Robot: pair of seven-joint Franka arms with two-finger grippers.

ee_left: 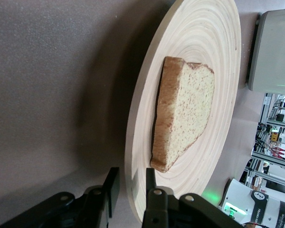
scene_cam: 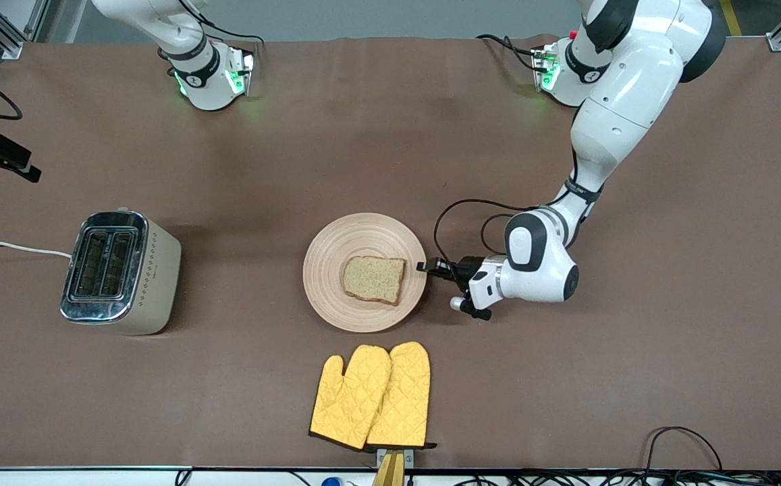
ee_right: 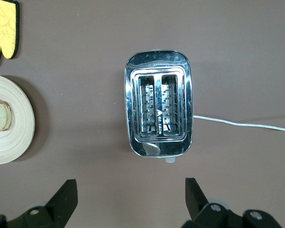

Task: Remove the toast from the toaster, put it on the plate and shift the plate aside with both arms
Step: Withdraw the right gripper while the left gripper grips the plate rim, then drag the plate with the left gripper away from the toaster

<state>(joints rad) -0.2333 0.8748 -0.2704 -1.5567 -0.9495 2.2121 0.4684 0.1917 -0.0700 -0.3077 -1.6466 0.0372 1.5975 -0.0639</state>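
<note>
The toast point(scene_cam: 373, 279) lies flat on the round wooden plate point(scene_cam: 336, 256) in the middle of the table. My left gripper point(scene_cam: 424, 267) is low at the plate's edge toward the left arm's end. In the left wrist view the gripper point(ee_left: 132, 187) straddles the plate rim point(ee_left: 133, 142), one finger above it and one below. A gap shows beside the rim, so the gripper is only partly open. The toast point(ee_left: 185, 114) is close ahead of it. My right gripper point(ee_right: 130, 190) is open and empty, high over the table near the toaster point(ee_right: 159, 111).
The toaster point(scene_cam: 119, 272) stands toward the right arm's end, both slots empty, with its white cord point(scene_cam: 12, 246) running off the table edge. Two yellow oven mitts point(scene_cam: 373, 395) lie nearer the front camera than the plate.
</note>
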